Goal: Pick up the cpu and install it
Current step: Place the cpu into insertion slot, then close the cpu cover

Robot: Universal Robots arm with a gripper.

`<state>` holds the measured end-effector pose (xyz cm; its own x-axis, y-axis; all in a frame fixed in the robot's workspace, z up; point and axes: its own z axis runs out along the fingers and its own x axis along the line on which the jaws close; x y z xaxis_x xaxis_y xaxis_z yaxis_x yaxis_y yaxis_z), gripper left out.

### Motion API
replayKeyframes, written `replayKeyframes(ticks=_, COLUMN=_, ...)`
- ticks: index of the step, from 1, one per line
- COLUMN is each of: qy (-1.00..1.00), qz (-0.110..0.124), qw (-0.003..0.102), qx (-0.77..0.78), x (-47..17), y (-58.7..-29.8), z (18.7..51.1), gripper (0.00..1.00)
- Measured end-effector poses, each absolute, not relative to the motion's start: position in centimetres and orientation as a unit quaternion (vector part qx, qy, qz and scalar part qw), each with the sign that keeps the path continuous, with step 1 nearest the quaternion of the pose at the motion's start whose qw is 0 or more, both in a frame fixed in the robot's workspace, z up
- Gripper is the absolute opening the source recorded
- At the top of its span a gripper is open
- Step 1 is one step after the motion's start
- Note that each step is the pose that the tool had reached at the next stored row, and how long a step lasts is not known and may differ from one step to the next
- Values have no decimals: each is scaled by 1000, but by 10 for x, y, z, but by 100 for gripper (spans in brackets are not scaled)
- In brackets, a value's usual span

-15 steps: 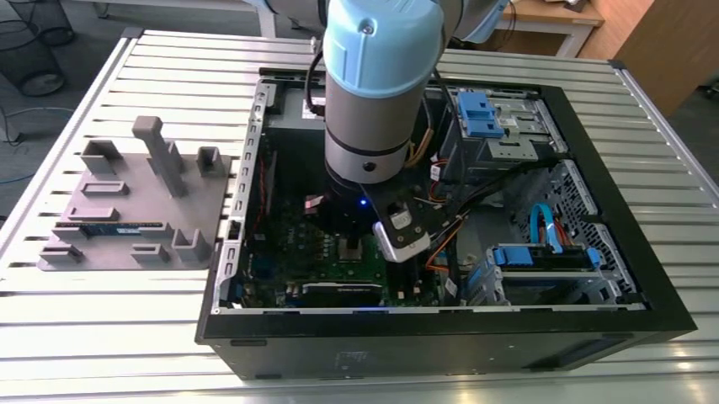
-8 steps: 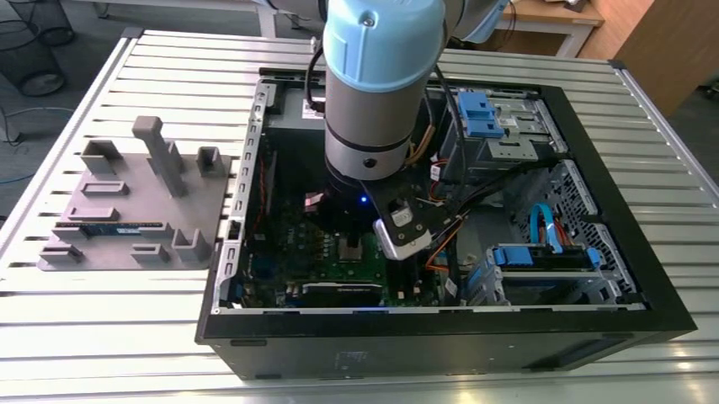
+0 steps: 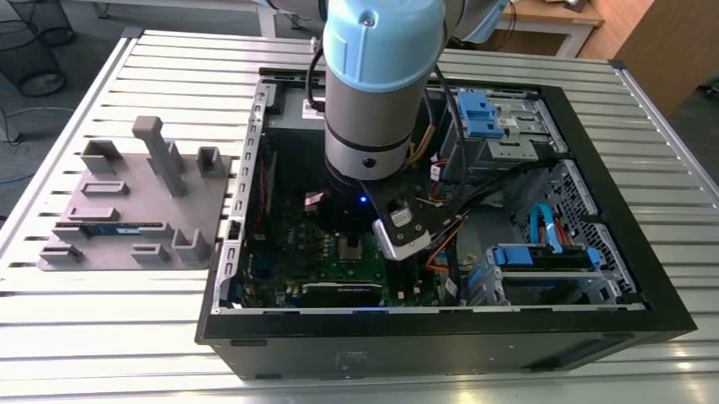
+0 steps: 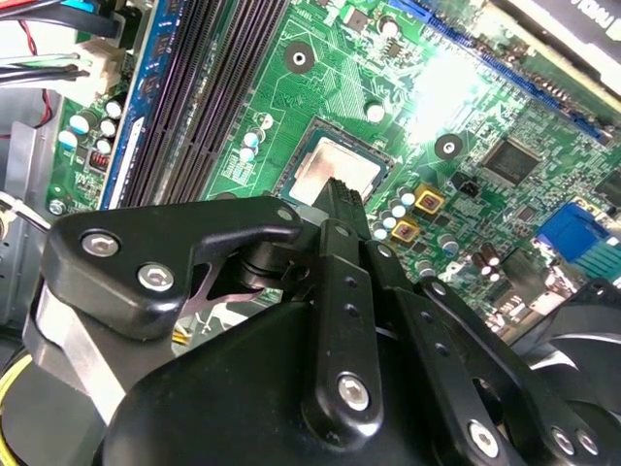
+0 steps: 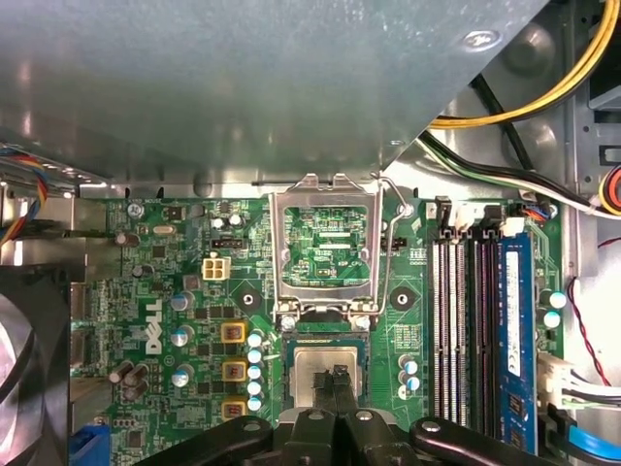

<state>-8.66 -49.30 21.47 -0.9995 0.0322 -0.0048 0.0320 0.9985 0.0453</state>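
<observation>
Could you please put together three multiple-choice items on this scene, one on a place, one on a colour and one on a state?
1. Where is the silvery square cpu?
A) seated on the green motherboard
B) on a grey tray
C) on a drive bay

2. What colour is the long memory stick in its slot?
A) red
B) blue
C) yellow

3. How is the silver metal socket frame?
A) shut over the cpu
B) swung open
C) lying outside the case

Answers:
1 A, it lies flat in the board's middle in both wrist views.
2 B, it shows blue beside the dark slots.
3 B, it stands raised, clear of the cpu.
</observation>
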Motion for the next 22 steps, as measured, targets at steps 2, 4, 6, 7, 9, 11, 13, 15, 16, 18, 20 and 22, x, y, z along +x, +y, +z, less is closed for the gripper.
replayKeyframes(ticks=2, qy=1000, qz=23, qw=3, qx=22, x=-87, y=-493, z=215, gripper=11)
replayKeyframes(ticks=4, qy=999, qz=23, qw=3, qx=25, x=-87, y=-493, z=215, gripper=11)
replayKeyframes(ticks=6, qy=999, qz=23, qw=3, qx=33, x=-87, y=-493, z=215, gripper=11)
replayKeyframes(ticks=7, qy=999, qz=22, qw=3, qx=40, x=-87, y=-493, z=215, gripper=11)
replayKeyframes(ticks=9, qy=998, qz=22, qw=4, qx=52, x=-87, y=-493, z=215, gripper=11)
replayKeyframes(ticks=11, qy=998, qz=22, qw=4, qx=53, x=-87, y=-494, z=214, gripper=11)
replayKeyframes(ticks=13, qy=998, qz=23, qw=4, qx=53, x=-87, y=-494, z=214, gripper=11)
replayKeyframes(ticks=15, qy=998, qz=22, qw=4, qx=53, x=-87, y=-494, z=214, gripper=11)
replayKeyframes(ticks=16, qy=998, qz=22, qw=4, qx=53, x=-87, y=-494, z=214, gripper=11)
replayKeyframes(ticks=18, qy=998, qz=22, qw=4, qx=53, x=-87, y=-494, z=215, gripper=11)
replayKeyframes(ticks=20, qy=998, qz=23, qw=4, qx=53, x=-87, y=-494, z=215, gripper=11)
replayKeyframes(ticks=22, qy=998, qz=22, qw=4, qx=53, x=-87, y=-494, z=215, gripper=11)
